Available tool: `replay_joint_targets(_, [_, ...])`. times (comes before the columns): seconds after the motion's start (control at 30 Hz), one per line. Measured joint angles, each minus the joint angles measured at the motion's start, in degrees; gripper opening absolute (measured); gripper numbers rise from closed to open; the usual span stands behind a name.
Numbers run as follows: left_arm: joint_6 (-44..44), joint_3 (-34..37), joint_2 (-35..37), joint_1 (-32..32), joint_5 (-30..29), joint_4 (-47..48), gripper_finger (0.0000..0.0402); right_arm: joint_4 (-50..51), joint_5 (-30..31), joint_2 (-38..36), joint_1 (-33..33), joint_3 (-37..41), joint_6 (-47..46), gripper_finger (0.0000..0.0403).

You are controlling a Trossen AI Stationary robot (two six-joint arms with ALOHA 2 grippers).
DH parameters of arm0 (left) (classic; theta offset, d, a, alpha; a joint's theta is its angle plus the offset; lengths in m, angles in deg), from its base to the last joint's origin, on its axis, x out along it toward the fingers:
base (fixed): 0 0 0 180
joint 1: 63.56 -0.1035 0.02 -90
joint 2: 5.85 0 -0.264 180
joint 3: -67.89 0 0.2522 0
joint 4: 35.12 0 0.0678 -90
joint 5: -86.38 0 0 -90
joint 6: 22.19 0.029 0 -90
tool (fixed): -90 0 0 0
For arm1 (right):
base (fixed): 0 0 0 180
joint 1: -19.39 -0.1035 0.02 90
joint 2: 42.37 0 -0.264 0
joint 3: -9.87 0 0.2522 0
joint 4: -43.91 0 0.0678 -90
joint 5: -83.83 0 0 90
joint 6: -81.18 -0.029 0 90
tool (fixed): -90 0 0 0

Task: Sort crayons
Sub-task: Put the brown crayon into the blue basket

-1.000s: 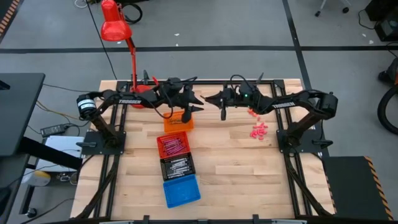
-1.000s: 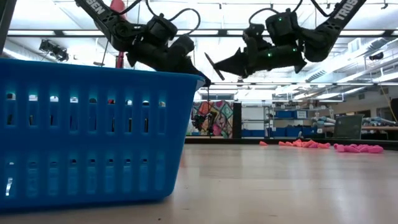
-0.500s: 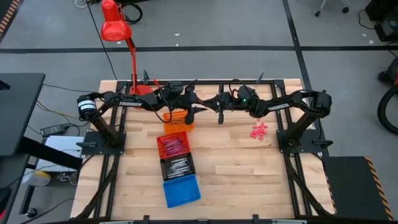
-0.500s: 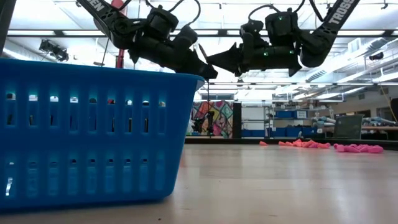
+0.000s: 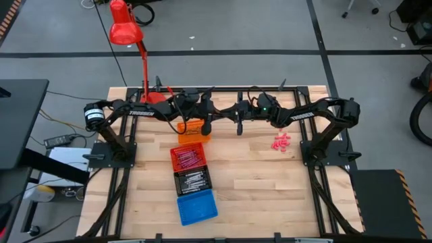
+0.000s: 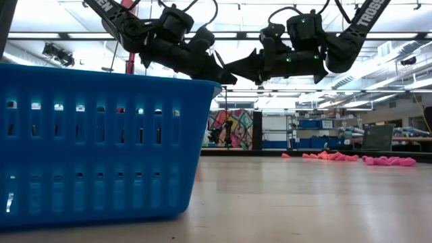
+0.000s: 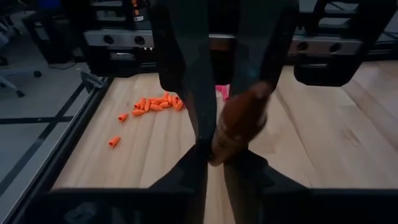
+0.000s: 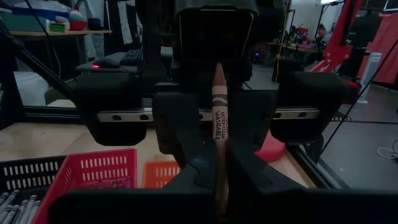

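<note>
Right wrist view shows both grippers now pinching one crayon (image 8: 219, 118): left gripper (image 5: 206, 123) has just closed, right gripper (image 5: 239, 122) clamps; handover underway.

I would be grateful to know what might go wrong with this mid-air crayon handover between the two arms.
1. The right tool grips the crayon firmly, but the left tool seems to pinch only its end. If the right one releases, the crayon may pivot or slip out.
2. If either arm pulls away while both grip, the crayon might snap.
3. The handover appears to sit beside the orange tray, so a dropped crayon would likely land on the table.
</note>
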Motion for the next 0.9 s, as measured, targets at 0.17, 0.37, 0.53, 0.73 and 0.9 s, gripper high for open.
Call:
replay_joint_targets(0.17, [0.0, 0.0, 0.0, 0.0, 0.0, 0.2, 0.0034, 0.8, 0.1, 0.0, 0.0, 0.0, 0.0, 0.0047])
replay_joint_targets(0.37, [0.1, 0.0, 0.1, -0.4, 0.0, 2.7, 0.0048, 3.8, 0.2, -1.3, 0.6, 0.0, 0.4, 0.0102])
replay_joint_targets(0.53, [0.4, 0.0, 0.8, -2.6, 0.0, 9.4, 0.0047, 11.6, 0.2, -5.5, 2.9, 0.0, 0.5, 0.0129])
replay_joint_targets(0.73, [1.5, 0.0, 6.2, -4.1, 0.0, 24.0, 0.0046, 27.2, 2.2, -9.6, 5.5, 0.0, 3.0, 0.013])
replay_joint_targets(0.9, [-0.2, 0.0, 10.0, -4.2, -1.1, 35.7, 0.0046, 34.6, 8.2, -8.4, 6.1, 0.0, 5.1, 0.0131])
